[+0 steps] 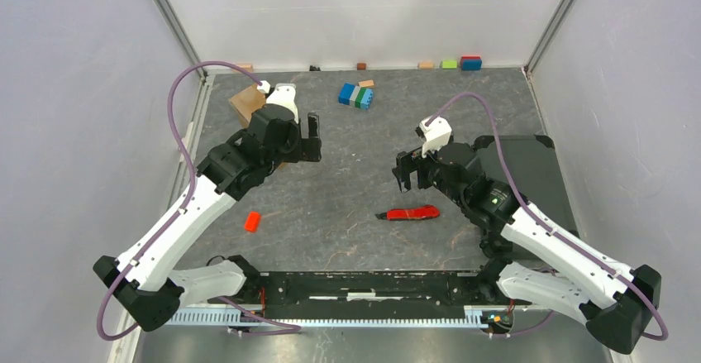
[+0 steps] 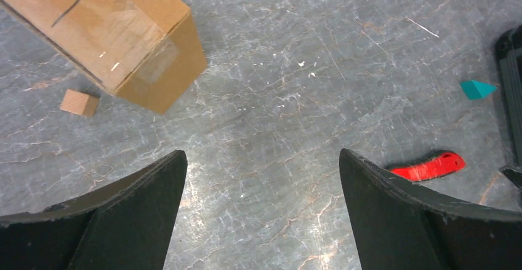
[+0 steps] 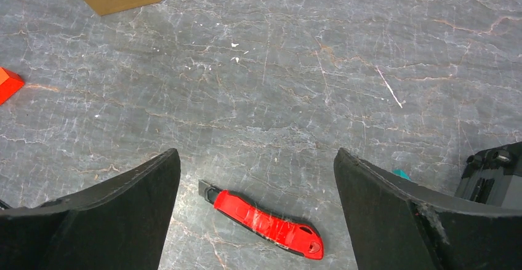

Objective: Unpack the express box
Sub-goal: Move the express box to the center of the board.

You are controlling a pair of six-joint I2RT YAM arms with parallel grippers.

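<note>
The express box (image 1: 245, 101) is a brown cardboard carton at the far left, partly hidden behind my left wrist. In the left wrist view the box (image 2: 117, 30) lies at upper left, its seam taped shut. My left gripper (image 1: 304, 142) is open and empty, to the right of the box and apart from it; its jaws (image 2: 263, 159) stand wide over bare table. My right gripper (image 1: 409, 177) is open and empty above a red utility knife (image 1: 409, 212). The knife (image 3: 261, 222) lies flat between the right jaws, blade end to the left.
A black tray (image 1: 529, 173) sits at the right. A blue-green block cluster (image 1: 357, 96) lies at the back, and a red block (image 1: 253, 221) at the near left. A small wooden cube (image 2: 79, 103) lies beside the box. A teal block (image 2: 478, 89) lies near the tray.
</note>
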